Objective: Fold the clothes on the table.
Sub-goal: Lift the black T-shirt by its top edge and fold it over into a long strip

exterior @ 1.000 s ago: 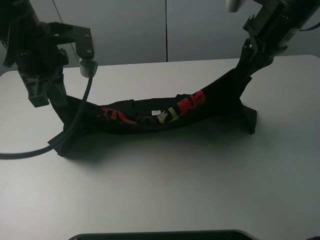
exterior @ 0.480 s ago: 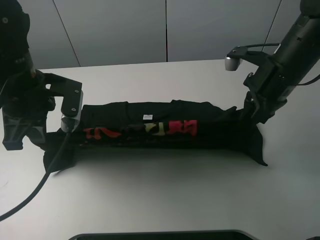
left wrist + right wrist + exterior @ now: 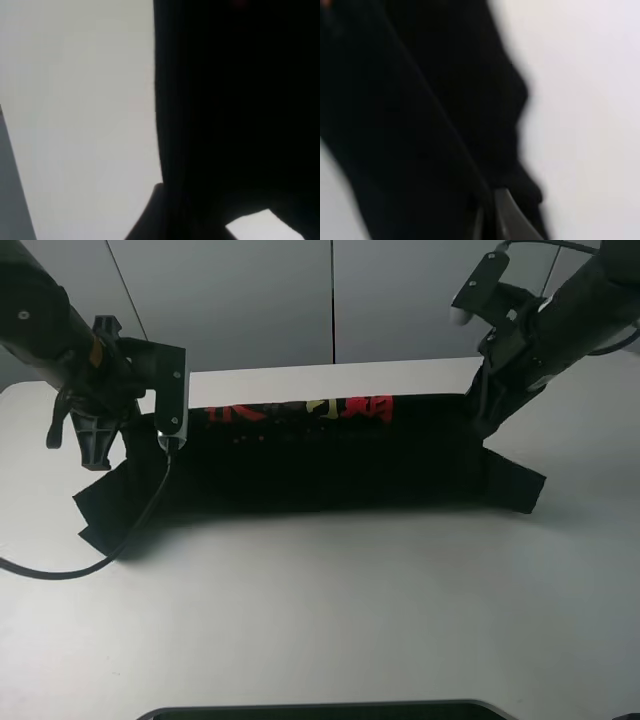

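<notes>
One black T-shirt (image 3: 330,460), one white table (image 3: 330,620) and two arms are counted in the high view, each arm ending in one gripper. One dark cable (image 3: 60,568) is seen trailing from the left arm across the tabletop.

The T-shirt is held over the far middle of the table, stretched wide between the left gripper (image 3: 140,435) and the right gripper (image 3: 487,412). Its upper edge is raised and drawn nearly straight, and the cloth hangs from it as a flat dark band down to the tabletop. One row of red characters (image 3: 300,408) is shown along that upper edge; one yellowish character can be made out among them. Two sleeves are counted: one (image 3: 108,505) is spread on the table below the left gripper, the other (image 3: 515,483) lies flat on the table beside the right gripper.

Both grippers are clamped on the shirt's upper corners, their jaws buried in cloth. In the left wrist view only black fabric (image 3: 235,110) against the white table (image 3: 80,100) is seen. In the right wrist view black fabric (image 3: 420,125) is pressed against one grey fingertip (image 3: 507,220).
</notes>
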Robot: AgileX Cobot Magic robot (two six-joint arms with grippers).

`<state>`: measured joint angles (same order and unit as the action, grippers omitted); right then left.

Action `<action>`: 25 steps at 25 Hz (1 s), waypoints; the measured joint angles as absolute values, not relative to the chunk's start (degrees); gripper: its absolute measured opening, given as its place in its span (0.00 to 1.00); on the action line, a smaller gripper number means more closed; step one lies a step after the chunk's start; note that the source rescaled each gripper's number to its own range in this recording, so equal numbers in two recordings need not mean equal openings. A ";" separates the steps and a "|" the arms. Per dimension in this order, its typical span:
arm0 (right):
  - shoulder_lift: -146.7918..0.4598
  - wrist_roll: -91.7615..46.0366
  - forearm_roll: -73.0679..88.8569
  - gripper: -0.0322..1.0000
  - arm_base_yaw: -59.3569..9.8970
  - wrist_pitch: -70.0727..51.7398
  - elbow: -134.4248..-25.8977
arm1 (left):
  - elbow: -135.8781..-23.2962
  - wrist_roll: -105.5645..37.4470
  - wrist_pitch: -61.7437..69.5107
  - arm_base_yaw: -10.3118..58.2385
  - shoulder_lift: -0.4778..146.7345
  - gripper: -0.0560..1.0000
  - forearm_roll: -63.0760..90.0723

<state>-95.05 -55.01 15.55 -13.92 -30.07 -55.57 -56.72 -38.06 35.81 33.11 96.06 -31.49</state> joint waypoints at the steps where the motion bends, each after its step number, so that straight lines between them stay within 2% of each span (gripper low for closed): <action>1: -95.63 -55.56 15.55 0.03 -13.92 -28.14 -55.67 | -56.72 -38.06 34.76 32.10 97.61 0.05 -31.49; 9: -109.21 -57.68 13.82 0.03 -14.01 -17.47 -58.16 | -57.03 -37.73 23.20 28.34 106.65 0.05 -32.25; 18: -118.47 -57.76 12.58 0.04 -14.01 -8.95 -59.22 | -62.93 -37.03 19.16 28.11 116.69 0.05 -33.67; 20: -118.57 -57.76 12.58 0.10 -14.01 -8.23 -59.22 | -63.58 -36.30 19.16 28.11 118.22 0.05 -33.67; 21: -118.57 -57.66 12.49 0.17 -14.01 -7.68 -59.22 | -63.68 -36.16 19.16 28.11 118.58 0.05 -33.67; 23: -118.59 -57.66 12.49 0.34 -14.01 -6.79 -59.22 | -63.90 -36.06 19.28 28.11 118.82 0.05 -33.93; 25: -118.59 -57.66 12.36 0.53 -13.91 -5.35 -59.22 | -64.13 -35.95 19.41 28.11 118.95 0.10 -34.38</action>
